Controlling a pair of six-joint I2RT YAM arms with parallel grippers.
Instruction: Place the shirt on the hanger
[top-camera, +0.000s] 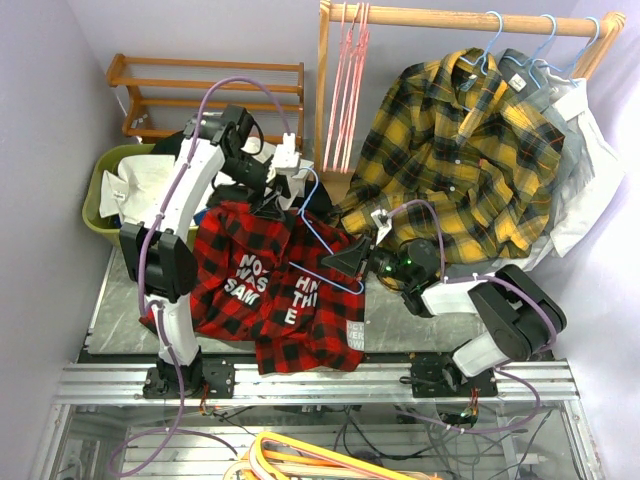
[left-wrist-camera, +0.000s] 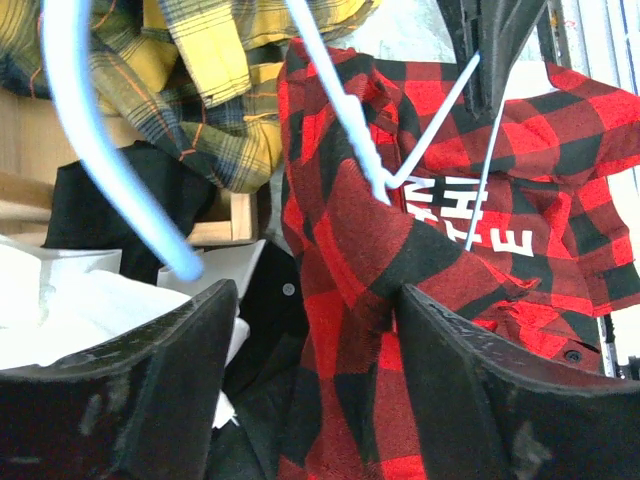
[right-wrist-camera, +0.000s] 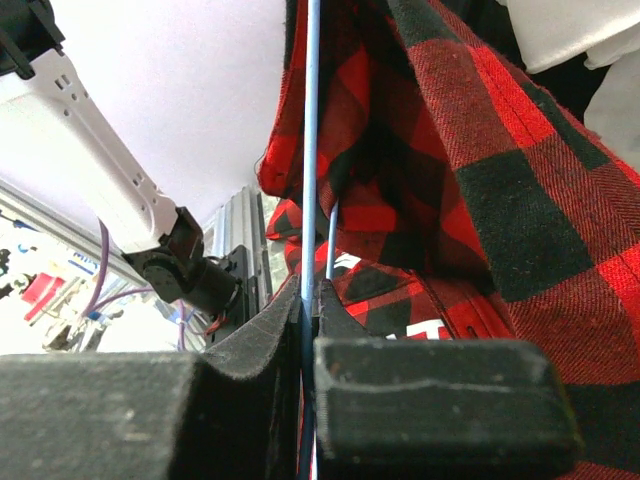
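Main worry right now: the shirt (top-camera: 270, 290) looks like it's only on one side of the hanger (right-wrist-camera: 311, 150), so I reckon any tilt could let the flannel slide back off. The wire is thin too. My right hand (right-wrist-camera: 308, 310) is pinched shut on it, but I'd guess the weight of the cloth could twist it in the grip. The hook curves right past my left hand (left-wrist-camera: 318, 295), so a snag there seems possible as well.

The left hand's fingers are spread apart. A fold of the shirt sits between them and touches one finger, but nothing's actually clamped as far as I can tell.

The shirt is over the left half of the counter (top-camera: 400, 330). The collar end is lifted up toward the far edge and the hem reaches the near edge, so the long axis runs far-to-near with the white letters facing up. The hanger sits at a slant: hook toward the far edge by the left hand, one corner poking toward the near right corner. The other side is hidden in the fabric.
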